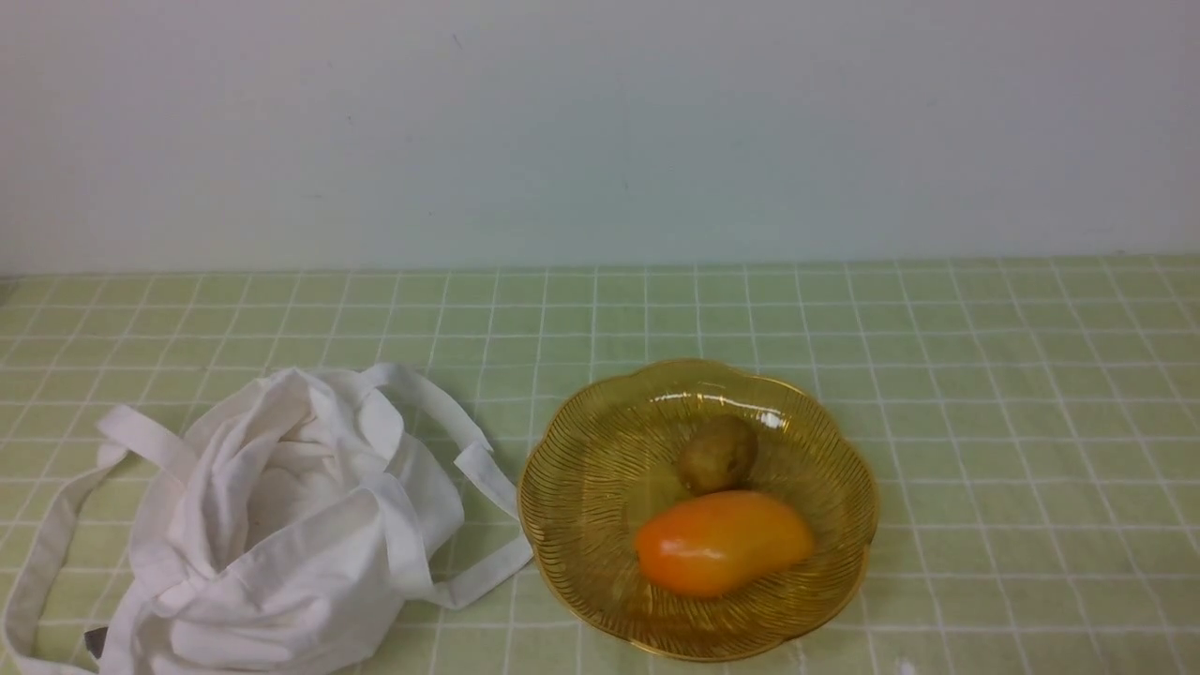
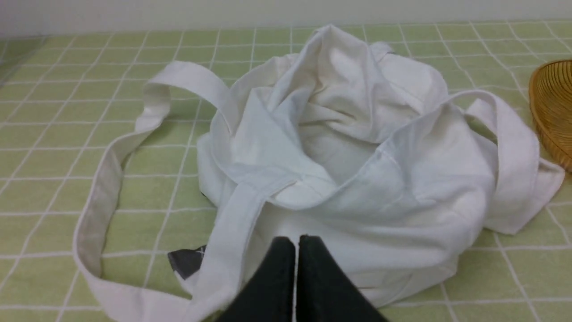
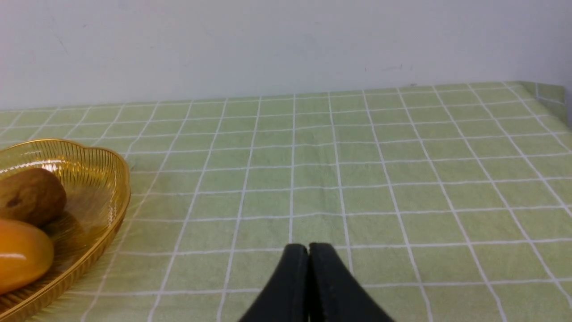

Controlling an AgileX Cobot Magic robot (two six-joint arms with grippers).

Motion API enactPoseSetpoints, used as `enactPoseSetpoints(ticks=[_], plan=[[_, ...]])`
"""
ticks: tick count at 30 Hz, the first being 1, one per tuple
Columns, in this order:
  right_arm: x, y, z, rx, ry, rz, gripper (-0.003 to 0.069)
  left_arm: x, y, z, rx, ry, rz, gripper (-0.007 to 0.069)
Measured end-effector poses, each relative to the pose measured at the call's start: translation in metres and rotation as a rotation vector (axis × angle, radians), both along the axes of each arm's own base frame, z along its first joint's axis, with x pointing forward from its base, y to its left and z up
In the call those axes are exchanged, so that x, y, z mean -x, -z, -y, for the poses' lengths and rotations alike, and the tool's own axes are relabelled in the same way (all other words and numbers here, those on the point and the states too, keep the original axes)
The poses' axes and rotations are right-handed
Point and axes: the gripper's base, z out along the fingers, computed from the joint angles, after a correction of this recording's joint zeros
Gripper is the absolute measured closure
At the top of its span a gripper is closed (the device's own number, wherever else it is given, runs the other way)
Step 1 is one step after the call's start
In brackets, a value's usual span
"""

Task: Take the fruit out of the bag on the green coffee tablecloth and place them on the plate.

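The white cloth bag (image 1: 281,525) lies crumpled and open on the green checked tablecloth (image 1: 984,422) at the left; it also shows in the left wrist view (image 2: 357,170). The amber glass plate (image 1: 581,469) sits to its right, with the brown kiwi-like fruit (image 1: 718,453) and an orange mango-shaped fruit (image 1: 722,542) in it. Both fruits show in the right wrist view: the brown fruit (image 3: 29,197) and the orange one (image 3: 20,252). My left gripper (image 2: 296,241) is shut and empty, just in front of the bag. My right gripper (image 3: 308,249) is shut and empty, over bare cloth right of the plate (image 3: 103,179). Neither gripper shows in the front view.
A pale wall (image 1: 600,131) stands behind the table. The bag's long strap handles (image 2: 107,179) trail over the cloth on its left and toward the plate (image 2: 552,107). A small dark tag (image 2: 185,261) sticks out under the bag. The table's far right corner (image 3: 547,91) shows.
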Motion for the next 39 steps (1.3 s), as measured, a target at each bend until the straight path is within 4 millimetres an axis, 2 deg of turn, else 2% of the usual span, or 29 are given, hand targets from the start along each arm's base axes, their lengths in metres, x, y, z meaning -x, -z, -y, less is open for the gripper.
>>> enactPoseSetpoints(ticks=[39], plan=[[0.0000,0.0000,0.0000,0.000,0.000,0.000,0.0669,0.0001,0.0000,0.0023,-0.001,0.041,0.000,0.0632]])
